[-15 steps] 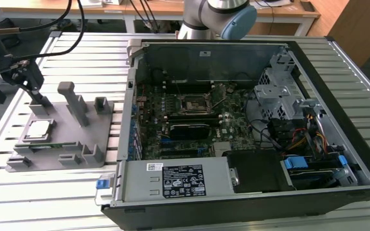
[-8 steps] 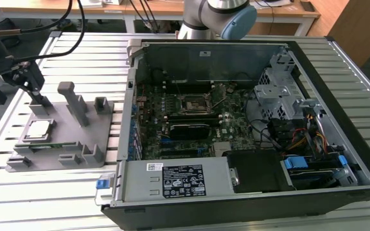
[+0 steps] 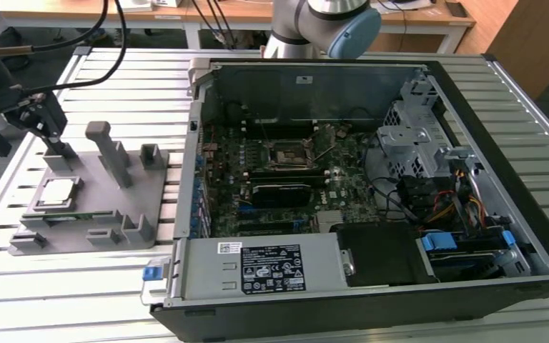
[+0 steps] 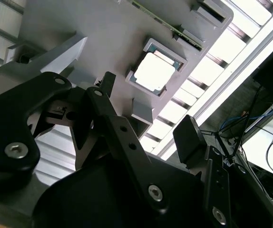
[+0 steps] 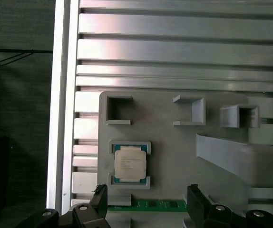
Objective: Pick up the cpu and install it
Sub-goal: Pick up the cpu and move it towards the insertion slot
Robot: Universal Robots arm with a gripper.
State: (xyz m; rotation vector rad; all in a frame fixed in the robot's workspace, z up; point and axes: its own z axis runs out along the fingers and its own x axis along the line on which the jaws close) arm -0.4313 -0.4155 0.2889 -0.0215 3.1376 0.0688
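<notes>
A: Quick one. Where's the cpu (image 3: 58, 191)?

B: Lower left of the exterior view. It lies flat in its square pocket on the grey fixture plate (image 3: 103, 206), silver top up. Both wrist views show it seated there with corner tabs around it.

A: And the gripper (image 5: 147, 202)?

B: Its fingers (image 5: 100, 195) are spread apart with nothing between them. In the exterior view it hangs near the plate's far edge, at the left of the frame, over the slatted table (image 3: 122, 78). In the first wrist view the chip sits just beyond the gap between the fingertips, untouched.

A: Anything else on the plate?

B: A green memory stick (image 5: 151, 205) in a slot just beside the chip's pocket, a few brackets, and an upright post (image 3: 103, 143).

A: Target?

B: The open computer case (image 3: 313, 93) takes the centre and right of the exterior view. The socket (image 3: 289, 153) on the board looks unfilled, as far as can be told, and is well apart from the chip.

A: Progress?

B: Judging by that, zero steps done: no grasp, no lift, no seating. The whole pick and the whole install are left.
</notes>
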